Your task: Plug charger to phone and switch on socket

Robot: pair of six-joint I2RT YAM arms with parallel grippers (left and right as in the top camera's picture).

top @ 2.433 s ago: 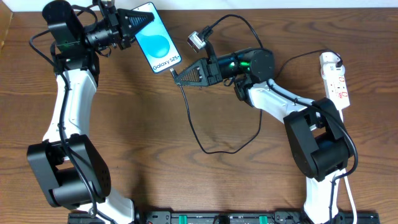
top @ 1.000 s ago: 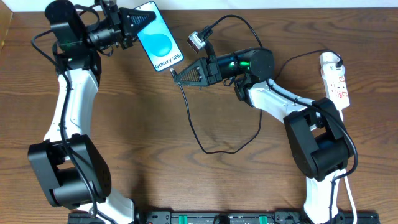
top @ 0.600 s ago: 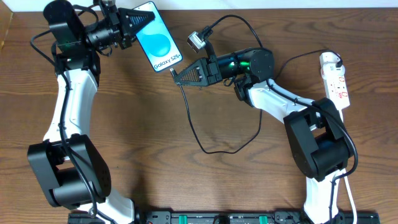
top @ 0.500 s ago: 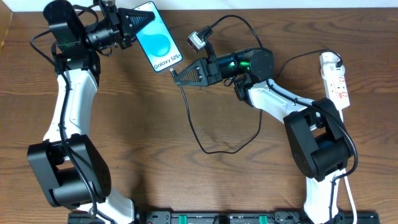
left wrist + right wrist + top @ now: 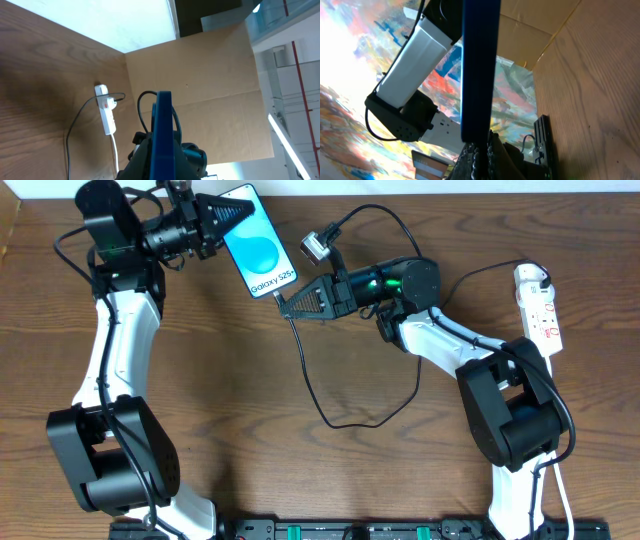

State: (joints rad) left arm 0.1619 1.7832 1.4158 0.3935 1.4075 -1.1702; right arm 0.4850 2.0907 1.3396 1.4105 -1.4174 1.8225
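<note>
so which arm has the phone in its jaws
The left arm: its jaws clamp the phone's upper end. The right arm's jaws pinch the charger at its lower end.

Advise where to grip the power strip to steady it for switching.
Probably the power strip at mid-body, from straight above, with the fingers closing across its narrow width. It lies flat and elongated with both long sides exposed. Stay off the end where leads attach.

The charger's (image 5: 303, 365) tip sticks out of the right gripper (image 5: 280, 302) — at 5 o'clock from the phone (image 5: 255, 248).
</note>
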